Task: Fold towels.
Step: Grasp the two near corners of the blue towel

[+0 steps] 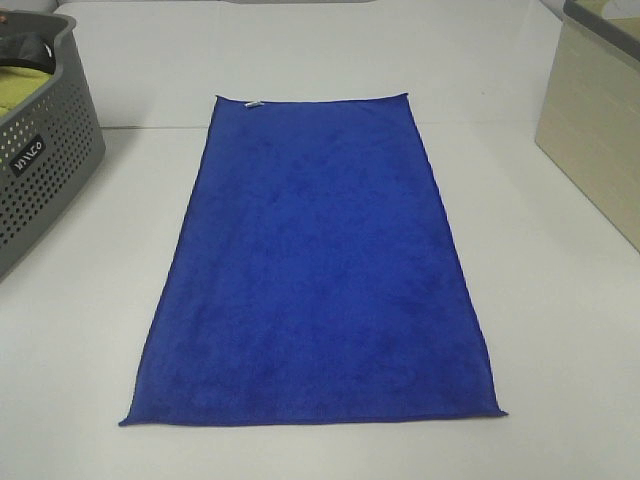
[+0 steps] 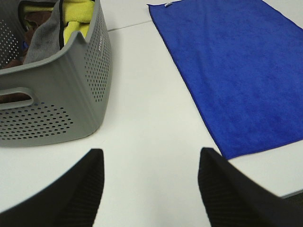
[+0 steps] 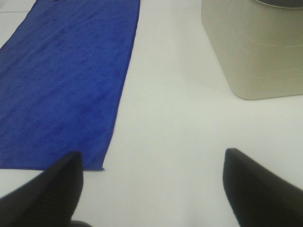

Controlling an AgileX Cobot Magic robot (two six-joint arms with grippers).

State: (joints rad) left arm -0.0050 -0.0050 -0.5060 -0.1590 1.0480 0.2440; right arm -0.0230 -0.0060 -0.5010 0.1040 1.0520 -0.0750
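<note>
The royal-blue towel (image 1: 315, 265) lies flat and fully spread on the white table, long side running away from me, with a small white tag (image 1: 254, 103) on its far short edge. It also shows in the left wrist view (image 2: 236, 71) and the right wrist view (image 3: 61, 80). Neither gripper shows in the exterior high view. My left gripper (image 2: 149, 189) is open and empty over bare table, beside the towel's near left corner. My right gripper (image 3: 151, 189) is open and empty over bare table beside the towel's near right corner.
A grey perforated basket (image 1: 45, 160) stands at the left, holding a yellow-green cloth (image 2: 78, 16) and a grey cloth (image 2: 42, 40). A beige bin (image 1: 595, 130) stands at the right, also in the right wrist view (image 3: 255, 47).
</note>
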